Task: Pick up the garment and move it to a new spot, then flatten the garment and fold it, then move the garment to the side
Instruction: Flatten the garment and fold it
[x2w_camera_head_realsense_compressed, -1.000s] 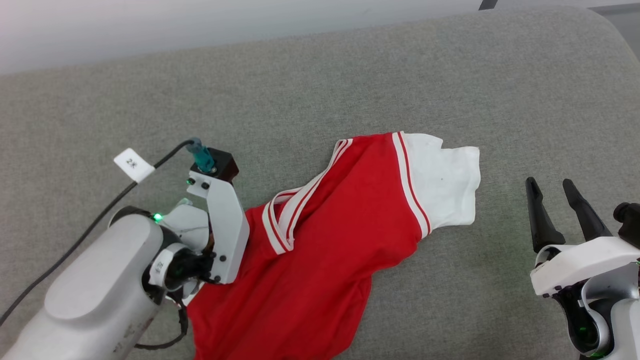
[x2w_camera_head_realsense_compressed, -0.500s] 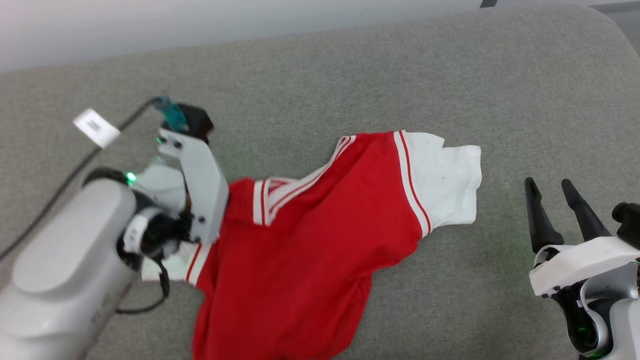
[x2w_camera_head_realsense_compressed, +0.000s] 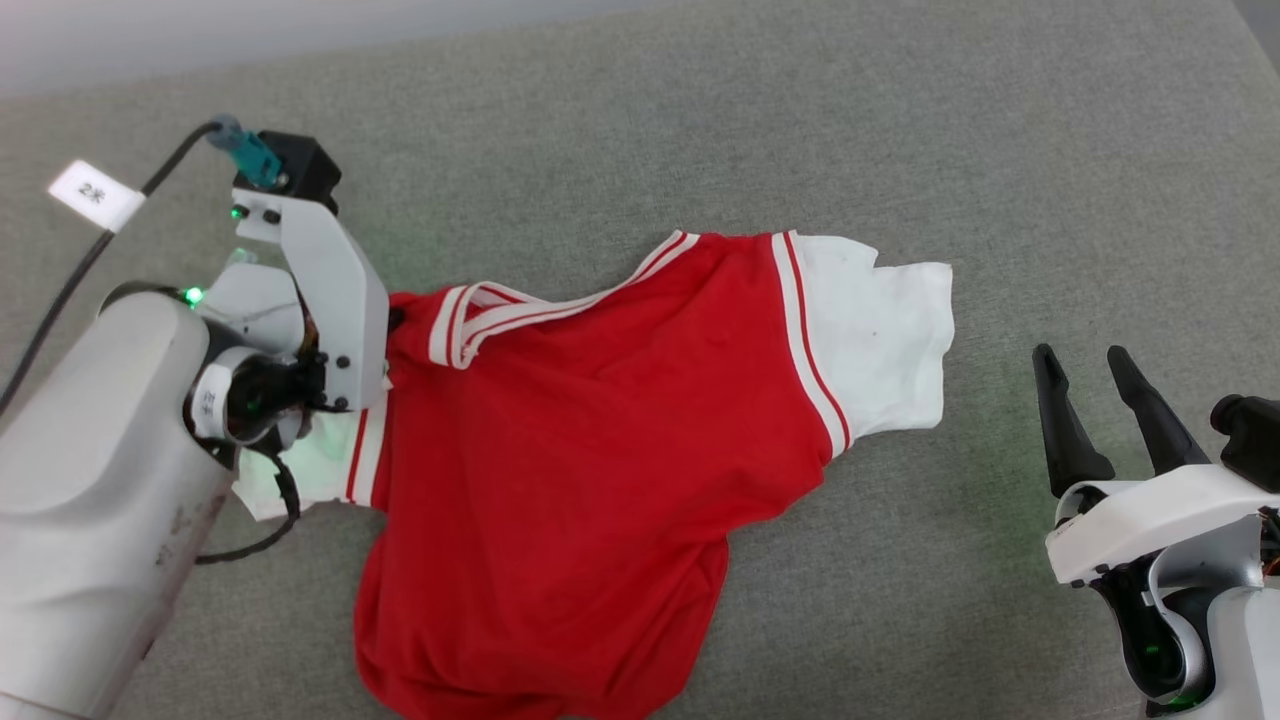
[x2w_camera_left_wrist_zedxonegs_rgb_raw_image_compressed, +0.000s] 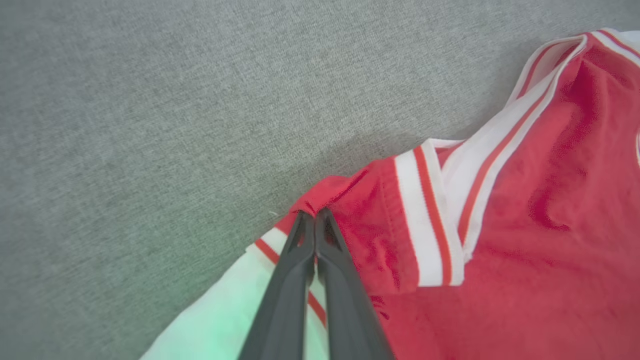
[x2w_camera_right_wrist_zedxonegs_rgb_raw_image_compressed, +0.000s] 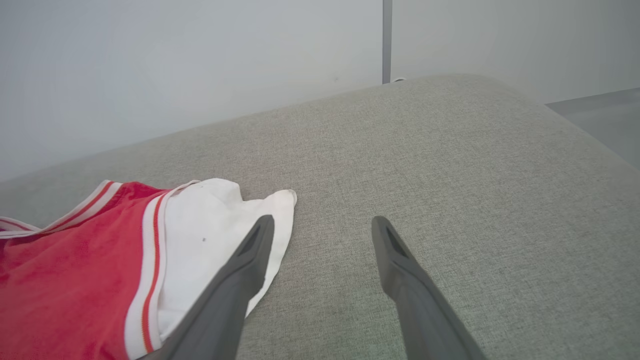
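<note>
Found left gripper (x2w_camera_left_wrist_zedxonegs_rgb_raw_image_compressed: 315, 217) pinched shut on garment (x2w_camera_head_realsense_compressed: 580, 430) shoulder beside collar (x2w_camera_left_wrist_zedxonegs_rgb_raw_image_compressed: 430, 215), long axis running off its tips toward far sleeve (x2w_camera_head_realsense_compressed: 880, 340), just beside empty, wide-spread right gripper (x2w_camera_head_realsense_compressed: 1082, 352), nearer that end.

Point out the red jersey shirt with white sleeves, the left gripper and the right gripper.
red jersey shirt with white sleeves (x2w_camera_head_realsense_compressed: 560, 450): head view, middle of red body.
left gripper (x2w_camera_left_wrist_zedxonegs_rgb_raw_image_compressed: 315, 216): left wrist view, between shut fingertips.
right gripper (x2w_camera_right_wrist_zedxonegs_rgb_raw_image_compressed: 324, 222): right wrist view, between open fingertips.

Before me the grey woven cushion (x2w_camera_head_realsense_compressed: 700, 130) bears a rumpled red shirt (x2w_camera_head_realsense_compressed: 580, 450) with white sleeves, spread across its middle and left.
</note>
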